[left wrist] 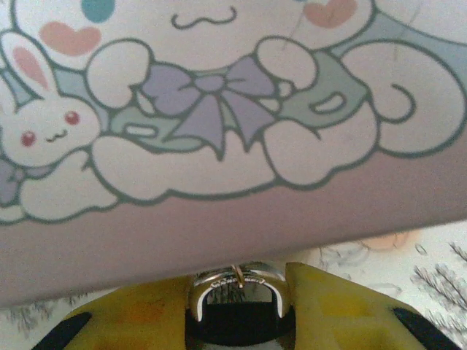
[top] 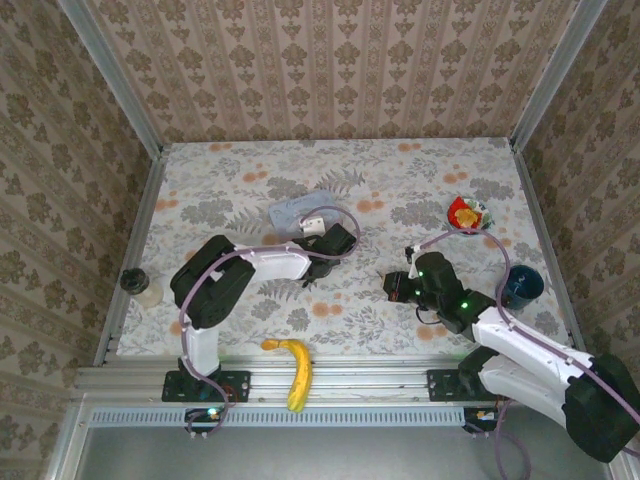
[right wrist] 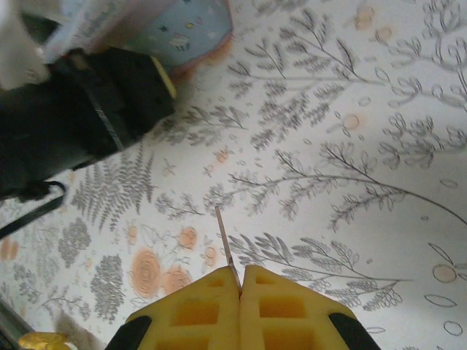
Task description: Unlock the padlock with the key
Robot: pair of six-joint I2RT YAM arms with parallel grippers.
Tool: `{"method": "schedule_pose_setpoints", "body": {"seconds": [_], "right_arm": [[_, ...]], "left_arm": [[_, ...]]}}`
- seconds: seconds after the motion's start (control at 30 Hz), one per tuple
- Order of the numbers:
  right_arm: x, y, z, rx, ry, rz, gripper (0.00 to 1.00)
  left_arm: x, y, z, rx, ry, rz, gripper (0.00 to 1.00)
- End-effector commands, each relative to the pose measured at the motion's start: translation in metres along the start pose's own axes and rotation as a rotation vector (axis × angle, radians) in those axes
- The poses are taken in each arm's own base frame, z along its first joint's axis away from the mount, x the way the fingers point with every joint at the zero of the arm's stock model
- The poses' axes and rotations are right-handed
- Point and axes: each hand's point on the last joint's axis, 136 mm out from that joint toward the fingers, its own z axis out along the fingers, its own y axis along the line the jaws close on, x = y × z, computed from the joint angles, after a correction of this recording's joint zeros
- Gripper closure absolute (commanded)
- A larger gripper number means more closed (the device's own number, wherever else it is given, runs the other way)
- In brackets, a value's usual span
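Note:
The padlock (left wrist: 237,310), a small black block with a silver shackle, sits between my left gripper's (left wrist: 237,321) yellow fingers (left wrist: 343,310), which are shut on its body. Its shackle end points at the side of the pale blue cartoon-printed tin (left wrist: 219,109), very close ahead. From above, my left gripper (top: 320,233) is at the tin's (top: 298,212) near right corner. My right gripper (right wrist: 241,284) is shut on the key (right wrist: 226,244), whose thin blade sticks out forward over the tablecloth. That gripper (top: 394,287) hovers right of centre, with the left arm's black wrist (right wrist: 80,117) and the tin (right wrist: 182,29) ahead of it.
A banana (top: 296,372) lies on the near rail between the arm bases. A dark blue cup (top: 522,285) stands at the right edge. A small bowl (top: 467,213) with red and yellow contents is behind it. A dark-lidded jar (top: 140,285) sits at the left edge.

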Motion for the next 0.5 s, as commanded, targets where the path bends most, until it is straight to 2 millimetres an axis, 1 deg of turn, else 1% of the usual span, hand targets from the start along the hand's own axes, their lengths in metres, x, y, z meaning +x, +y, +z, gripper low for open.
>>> {"method": "schedule_pose_setpoints", "body": {"seconds": [0.0,0.27,0.47], "right_arm": [[0.002,0.004,0.006,-0.034,-0.003,0.024,1.0],[0.017,0.005,0.014,-0.016,0.019,-0.002,1.0],[0.026,0.014,0.025,-0.027,0.015,-0.031,1.0]], "left_arm": [[0.016,-0.011,-0.022,0.052,0.107,-0.066,0.82],[0.036,-0.016,-0.042,0.116,0.178,-0.184,0.81],[0.049,-0.027,-0.047,0.179,0.271,-0.244,0.8]]}}
